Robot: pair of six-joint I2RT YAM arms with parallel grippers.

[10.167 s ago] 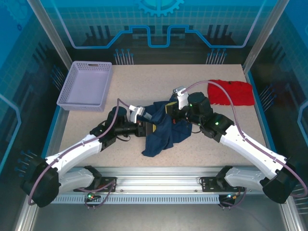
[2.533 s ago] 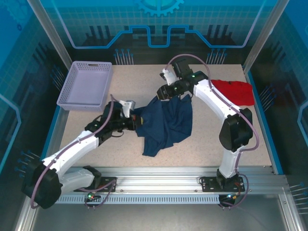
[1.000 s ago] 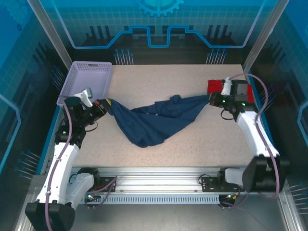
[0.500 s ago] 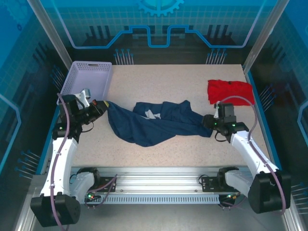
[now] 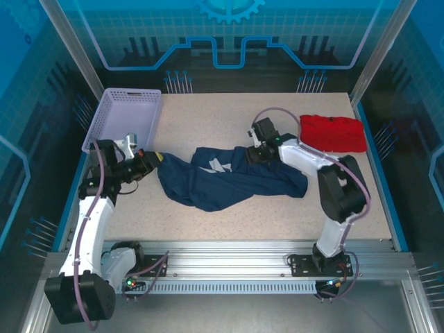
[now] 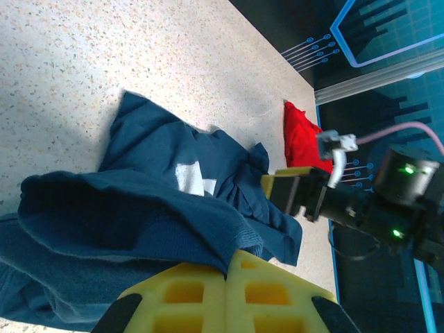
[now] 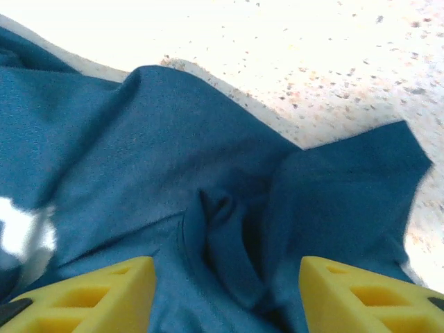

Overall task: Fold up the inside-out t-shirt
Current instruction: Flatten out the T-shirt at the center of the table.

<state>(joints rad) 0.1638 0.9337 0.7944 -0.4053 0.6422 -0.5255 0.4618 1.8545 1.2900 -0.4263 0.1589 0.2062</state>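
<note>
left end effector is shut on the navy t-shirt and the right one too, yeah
No: the right end effector is open over the navy t-shirt, as the right wrist view shows. The left end effector is shut on it.

Basket (image 5: 125, 123) — behind, left of t-shirt (image 5: 222, 184).

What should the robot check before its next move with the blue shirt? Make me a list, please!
1. Is the left gripper shut on the t-shirt? Ok.
2. Is the right gripper open over the cloth? Ok.
3. Is the t-shirt lying flat? Not ok, it is crumpled.
4. Is the red garment apart from the t-shirt? Ok.
5. Is the right gripper over a sleeve or a hem? Cannot tell.
</note>
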